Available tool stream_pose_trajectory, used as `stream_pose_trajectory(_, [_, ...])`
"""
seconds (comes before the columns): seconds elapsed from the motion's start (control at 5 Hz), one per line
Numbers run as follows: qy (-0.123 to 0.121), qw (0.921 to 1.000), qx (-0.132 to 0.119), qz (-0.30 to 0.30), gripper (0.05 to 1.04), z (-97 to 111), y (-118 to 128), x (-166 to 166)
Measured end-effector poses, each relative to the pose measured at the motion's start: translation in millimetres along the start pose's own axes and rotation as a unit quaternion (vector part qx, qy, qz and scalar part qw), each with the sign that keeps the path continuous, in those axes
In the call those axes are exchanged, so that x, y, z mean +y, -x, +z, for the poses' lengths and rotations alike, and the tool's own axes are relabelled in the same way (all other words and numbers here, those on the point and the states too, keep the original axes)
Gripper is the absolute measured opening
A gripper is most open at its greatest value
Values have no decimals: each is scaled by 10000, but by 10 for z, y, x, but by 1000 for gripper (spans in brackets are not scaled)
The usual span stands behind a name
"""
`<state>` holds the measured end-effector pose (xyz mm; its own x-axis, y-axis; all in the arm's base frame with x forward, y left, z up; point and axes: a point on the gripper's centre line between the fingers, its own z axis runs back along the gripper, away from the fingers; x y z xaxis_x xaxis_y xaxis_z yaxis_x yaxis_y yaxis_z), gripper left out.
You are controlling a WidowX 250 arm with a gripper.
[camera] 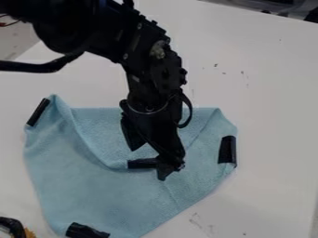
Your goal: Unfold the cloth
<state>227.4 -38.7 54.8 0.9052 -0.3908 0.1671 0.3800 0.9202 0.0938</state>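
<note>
My gripper (149, 162) hangs over the middle of the light blue cloth (93, 190), its two fingers apart. The cloth lies on the white table with its top part folded down as a flap (102, 123). That flap's tip, marked by black tape (142, 163), rests near the centre, beside the right fingertip, which overlaps the tape's right end. More black tape marks the cloth at the upper left, right and bottom. The arm covers part of the flap and its top edge. Whether the fingertips touch the cloth, I cannot tell.
The white table (267, 97) extends around the cloth. A dark object with an orange part (29, 232) stands at the bottom left edge. Dark items lie beyond the table at the top right.
</note>
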Motion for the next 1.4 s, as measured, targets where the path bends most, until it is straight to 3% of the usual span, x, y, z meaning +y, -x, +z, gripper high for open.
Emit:
stream_pose_trajectory(0.2, [37,10000,80,-13,1001,-40,24,-14])
stream_pose_trajectory(0.8, [141,9998,121,78,1001,-414,84,273])
stream_pose_trajectory(1.0, [191,9997,128,74,946,-471,92,313])
stream_pose_trajectory(1.4, [209,9996,162,72,381,-497,95,310])
